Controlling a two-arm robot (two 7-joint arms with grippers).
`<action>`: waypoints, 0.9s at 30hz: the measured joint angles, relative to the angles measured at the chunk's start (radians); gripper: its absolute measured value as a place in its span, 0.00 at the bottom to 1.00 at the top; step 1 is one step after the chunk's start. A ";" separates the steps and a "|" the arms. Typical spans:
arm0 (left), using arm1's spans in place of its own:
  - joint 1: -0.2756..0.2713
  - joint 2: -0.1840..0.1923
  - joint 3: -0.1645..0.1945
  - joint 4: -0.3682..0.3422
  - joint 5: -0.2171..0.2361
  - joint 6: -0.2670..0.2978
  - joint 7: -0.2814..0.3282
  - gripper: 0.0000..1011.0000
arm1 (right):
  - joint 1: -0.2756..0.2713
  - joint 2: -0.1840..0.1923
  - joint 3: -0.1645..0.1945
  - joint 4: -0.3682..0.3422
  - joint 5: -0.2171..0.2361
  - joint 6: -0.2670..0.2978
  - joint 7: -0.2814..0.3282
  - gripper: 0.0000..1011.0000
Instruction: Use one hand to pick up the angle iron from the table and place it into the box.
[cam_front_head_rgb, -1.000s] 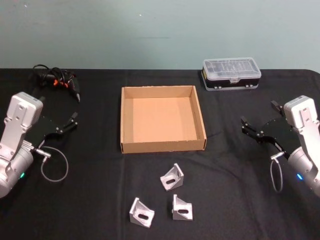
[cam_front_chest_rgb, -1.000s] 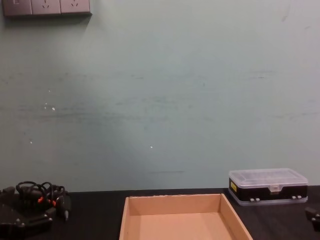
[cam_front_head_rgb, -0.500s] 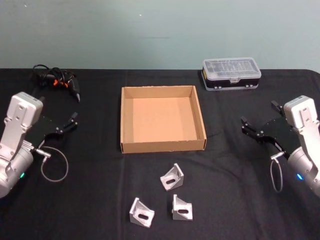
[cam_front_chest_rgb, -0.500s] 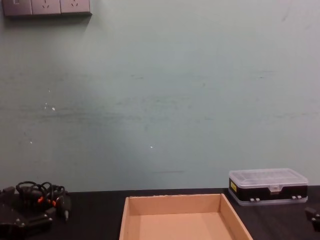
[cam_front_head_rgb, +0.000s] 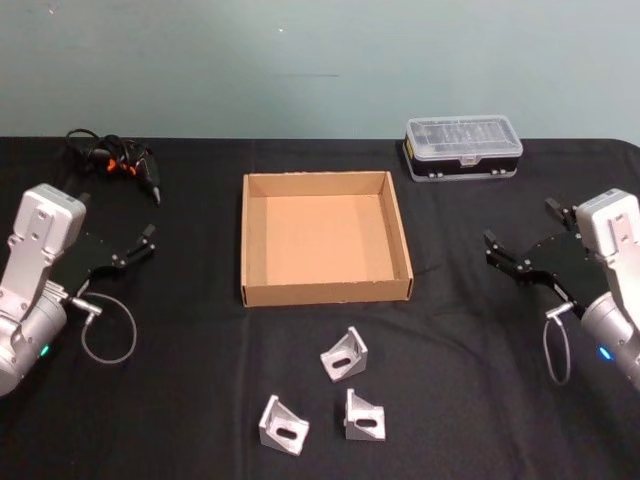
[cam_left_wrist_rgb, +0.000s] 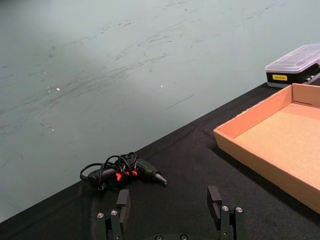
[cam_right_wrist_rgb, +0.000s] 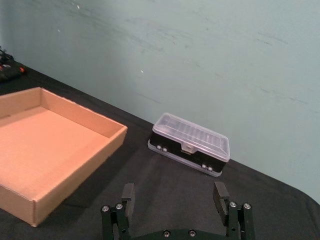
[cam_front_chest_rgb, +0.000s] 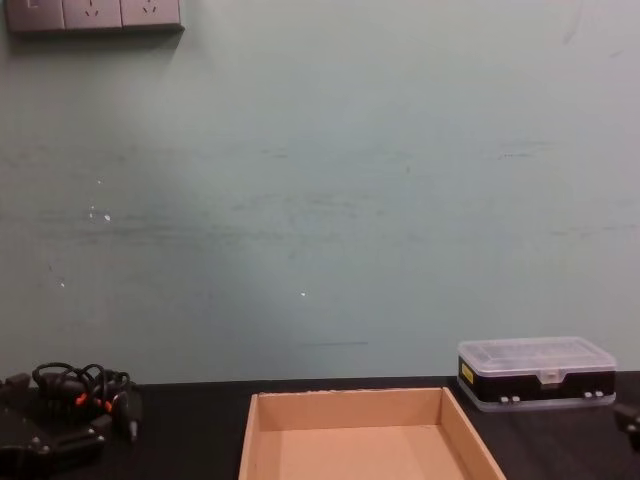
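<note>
Three silver angle irons lie on the black table in front of the box: one nearest it, one front left, one front right. The brown cardboard box sits mid-table with nothing inside; its wall also shows in the left wrist view and the right wrist view. My left gripper hovers open to the left of the box, fingers spread. To the right of the box my right gripper is also open, nothing between its fingers.
A small black case with a clear lid stands at the back right, beyond the box. A black tool with a coiled cable and orange marks lies at the back left. A pale green wall rises behind the table.
My right arm has risen slightly. The left arm, the box and the angle irons have stayed put.
</note>
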 joint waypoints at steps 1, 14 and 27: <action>0.000 0.000 0.000 0.000 0.000 0.000 0.000 1.00 | -0.010 0.005 0.008 -0.017 0.005 -0.002 0.009 0.99; 0.000 0.000 0.000 0.000 0.000 0.000 0.000 1.00 | -0.120 0.120 0.084 -0.253 0.115 0.062 0.170 0.99; 0.000 0.000 0.000 0.000 0.000 0.000 0.000 1.00 | -0.166 0.261 0.115 -0.414 0.282 0.190 0.487 0.99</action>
